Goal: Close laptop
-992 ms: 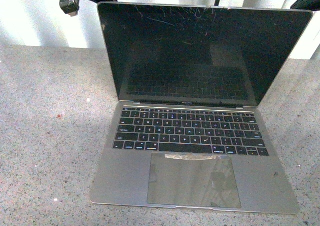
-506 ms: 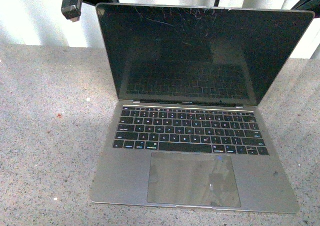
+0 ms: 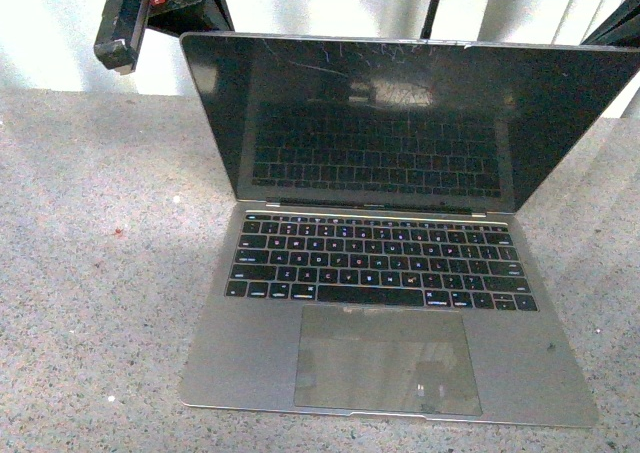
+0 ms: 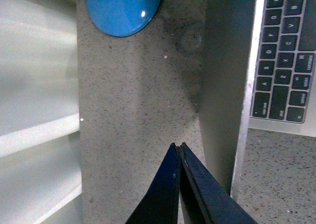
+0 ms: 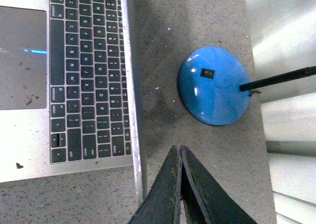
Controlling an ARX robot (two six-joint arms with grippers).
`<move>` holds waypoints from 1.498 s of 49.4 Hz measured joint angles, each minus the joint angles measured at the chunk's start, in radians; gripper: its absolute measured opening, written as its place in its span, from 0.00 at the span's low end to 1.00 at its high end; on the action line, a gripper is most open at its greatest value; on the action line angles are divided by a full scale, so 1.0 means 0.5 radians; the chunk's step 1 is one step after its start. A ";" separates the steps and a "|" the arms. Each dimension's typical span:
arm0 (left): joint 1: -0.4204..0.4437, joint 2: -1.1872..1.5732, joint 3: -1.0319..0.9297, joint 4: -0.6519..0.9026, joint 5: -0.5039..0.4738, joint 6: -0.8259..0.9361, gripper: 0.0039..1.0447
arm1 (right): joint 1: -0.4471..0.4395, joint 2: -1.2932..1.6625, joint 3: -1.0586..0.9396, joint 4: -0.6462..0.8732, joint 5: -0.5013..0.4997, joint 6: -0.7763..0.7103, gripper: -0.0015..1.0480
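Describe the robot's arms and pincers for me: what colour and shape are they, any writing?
The left pincer and right pincer each have two flat, blue-black fingers tapering to thin tips. From the front, the left arm is black and blocky with a small red patch; the right arm shows only a black edge. No writing or cables visible.

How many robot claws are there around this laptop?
2. The left gripper is behind the laptop lid near its left edge, jaws shut. The right gripper is behind the lid near its right edge, jaws shut too.
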 joint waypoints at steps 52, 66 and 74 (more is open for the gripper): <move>-0.013 -0.365 -0.785 0.264 0.130 0.057 0.03 | -0.016 -0.159 -0.610 0.076 -0.002 0.233 0.03; -0.065 -0.393 -0.970 0.417 0.178 0.013 0.03 | 0.013 -0.161 -0.763 0.208 -0.014 0.266 0.03; -0.084 -0.393 -1.068 0.512 0.198 -0.030 0.03 | 0.026 -0.161 -0.820 0.281 -0.034 0.294 0.03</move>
